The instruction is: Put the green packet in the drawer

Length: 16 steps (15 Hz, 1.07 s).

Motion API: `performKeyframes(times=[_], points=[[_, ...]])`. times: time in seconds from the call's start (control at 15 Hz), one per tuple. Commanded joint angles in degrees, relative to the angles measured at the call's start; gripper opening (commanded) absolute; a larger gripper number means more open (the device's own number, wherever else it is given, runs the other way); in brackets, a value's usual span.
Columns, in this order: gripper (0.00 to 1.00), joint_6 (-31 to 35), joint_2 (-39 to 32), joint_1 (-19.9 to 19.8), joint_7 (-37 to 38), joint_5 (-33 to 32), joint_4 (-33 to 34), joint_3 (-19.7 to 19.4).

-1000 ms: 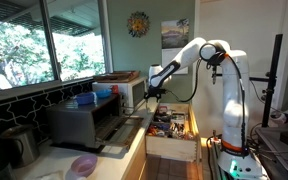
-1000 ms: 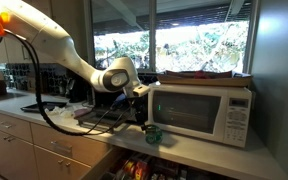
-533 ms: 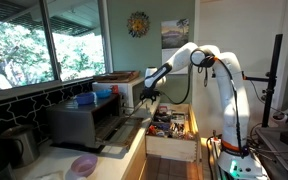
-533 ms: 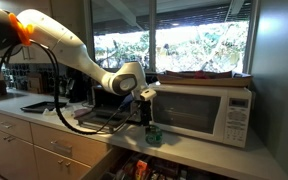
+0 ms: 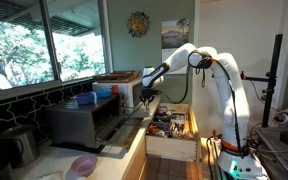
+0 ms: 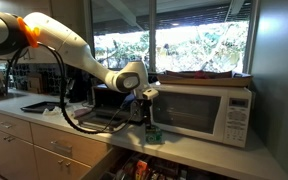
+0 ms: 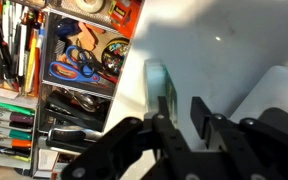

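On the counter, right by the microwave point(image 6: 206, 108), sits the green packet point(image 6: 153, 134). The claw point(image 6: 147, 120) has come down closer and now hangs just over it, fingers apart, holding nothing. I think the grab comes next. The open drawer point(image 5: 172, 128) below is full of tools, so room is tight.

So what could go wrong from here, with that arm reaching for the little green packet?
The green packet looks small and sits near the edge of the counter, so the open pincer might nudge it off instead of gripping it. The microwave stands right beside, so a bump seems possible. The drawer is crowded with scissors and pens, so the packet may lie badly.
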State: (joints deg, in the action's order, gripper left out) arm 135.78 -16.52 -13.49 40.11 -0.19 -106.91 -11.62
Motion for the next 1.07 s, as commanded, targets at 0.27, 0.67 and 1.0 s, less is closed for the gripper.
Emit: performKeyframes(times=[0.27, 0.67, 1.0], points=[[0.0, -8.65, -0.44, 1.63, -3.03, -1.51, 2.79, -2.18], [0.0, -12.23, 15.27, 1.16, -13.16, -2.94, -8.43, -2.52], [0.0, -22.03, 30.15, 0.13, -26.3, -2.99, -19.63, -2.21]])
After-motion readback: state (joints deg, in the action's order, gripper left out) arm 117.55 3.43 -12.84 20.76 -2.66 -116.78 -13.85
